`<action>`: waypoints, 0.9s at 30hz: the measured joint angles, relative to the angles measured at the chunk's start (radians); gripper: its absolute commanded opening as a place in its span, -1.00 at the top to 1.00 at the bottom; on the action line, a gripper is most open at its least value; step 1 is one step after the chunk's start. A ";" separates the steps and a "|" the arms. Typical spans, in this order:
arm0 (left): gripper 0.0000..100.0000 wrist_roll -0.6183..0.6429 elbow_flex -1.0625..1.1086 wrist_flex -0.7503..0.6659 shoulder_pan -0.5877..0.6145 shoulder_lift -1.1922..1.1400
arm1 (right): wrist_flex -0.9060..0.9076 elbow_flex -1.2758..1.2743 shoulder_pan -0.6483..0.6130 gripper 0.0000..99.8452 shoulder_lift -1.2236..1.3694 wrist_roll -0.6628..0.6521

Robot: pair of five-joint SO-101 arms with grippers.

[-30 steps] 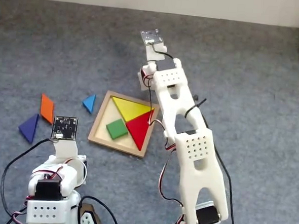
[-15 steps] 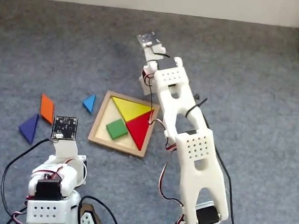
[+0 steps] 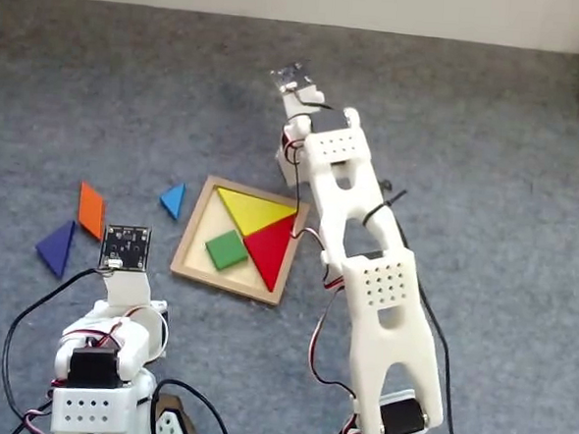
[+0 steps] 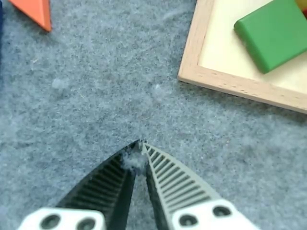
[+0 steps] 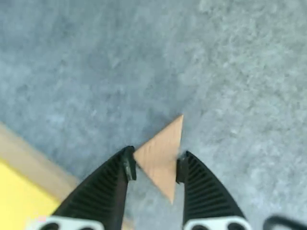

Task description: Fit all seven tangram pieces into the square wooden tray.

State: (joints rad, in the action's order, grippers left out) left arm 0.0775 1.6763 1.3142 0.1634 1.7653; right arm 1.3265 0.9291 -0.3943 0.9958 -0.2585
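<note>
The square wooden tray (image 3: 190, 260) holds a yellow triangle (image 3: 253, 211), a red triangle (image 3: 269, 249) and a green square (image 3: 227, 250). My right arm (image 3: 339, 176) stretches past the tray's far corner. In its wrist view the right gripper (image 5: 154, 163) is shut on a small tan triangle (image 5: 160, 151) over the carpet, with the tray's rim (image 5: 33, 167) just beside it. My left gripper (image 4: 139, 148) is shut and holds nothing, near the tray's corner (image 4: 192, 72) and the green square (image 4: 273, 33). A blue triangle (image 3: 173, 200), an orange parallelogram (image 3: 91, 209) and a purple triangle (image 3: 58, 246) lie left of the tray.
Everything rests on grey carpet (image 3: 471, 140). The left arm's base (image 3: 97, 382) and the right arm's base (image 3: 391, 410) stand at the near edge. A pale wall strip (image 3: 381, 11) runs along the far side.
The right arm's wrist has shifted slightly, beyond the tray's far corner. The left arm and the loose pieces have not moved.
</note>
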 measured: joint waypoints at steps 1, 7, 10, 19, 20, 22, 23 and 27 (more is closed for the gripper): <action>0.99 0.000 0.000 0.000 0.000 0.000 | 0.032 0.014 -0.002 0.90 -0.005 0.000; 0.99 0.000 0.000 0.000 0.000 0.000 | 0.267 0.178 -0.002 0.90 -0.026 0.000; 0.99 0.000 0.000 0.000 0.000 0.000 | 0.381 0.259 -0.020 0.90 -0.040 0.000; 0.99 0.000 0.000 0.000 0.000 0.000 | 0.414 0.310 -0.071 0.90 -0.044 0.049; 0.99 0.000 0.000 0.000 0.000 0.000 | 0.416 0.310 -0.071 0.90 -0.044 0.080; 0.99 0.000 0.000 0.000 0.000 0.000 | 0.416 0.310 -0.071 0.90 -0.061 0.132; 0.99 0.000 0.000 0.000 0.000 0.000 | 0.416 0.310 -0.071 0.90 -0.078 0.147; 0.99 0.000 0.000 0.000 0.000 0.000 | 0.416 0.258 -0.072 0.90 -0.201 0.193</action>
State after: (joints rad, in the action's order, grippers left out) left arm 0.0775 1.6763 1.3142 0.1634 1.7653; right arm 1.7423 1.1868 -0.4664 0.7948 -0.0652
